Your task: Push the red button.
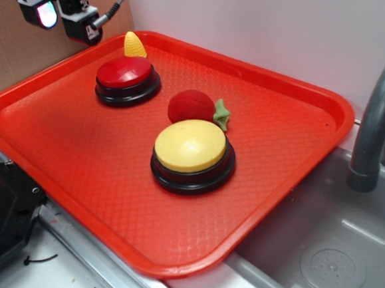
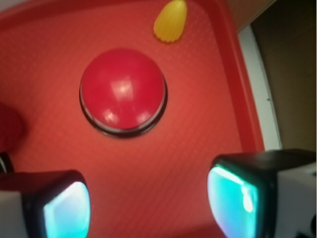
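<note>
Hovering above the tray's far-left corner, the gripper (image 1: 61,12) sits clear of everything — jaws spread wide, nothing between them. In the wrist view its two glowing teal fingertips (image 2: 67,210) frame bare tray floor at the bottom of the picture, with the red button (image 2: 123,92) ahead of them, untouched. On the red tray (image 1: 95,196) the red button (image 1: 126,75) rests near the far-left corner, glossy dome up on its black base. A small yellow ridged piece (image 1: 135,45) stands just behind it, by the far rim. The fuzzy red ball (image 1: 192,106) with its green leaf lies mid-tray, just beside the yellow button (image 1: 191,146) — which sits closer to the near edge. A grey sink (image 1: 330,261) and faucet (image 1: 380,112) lie off the tray's right side.
</note>
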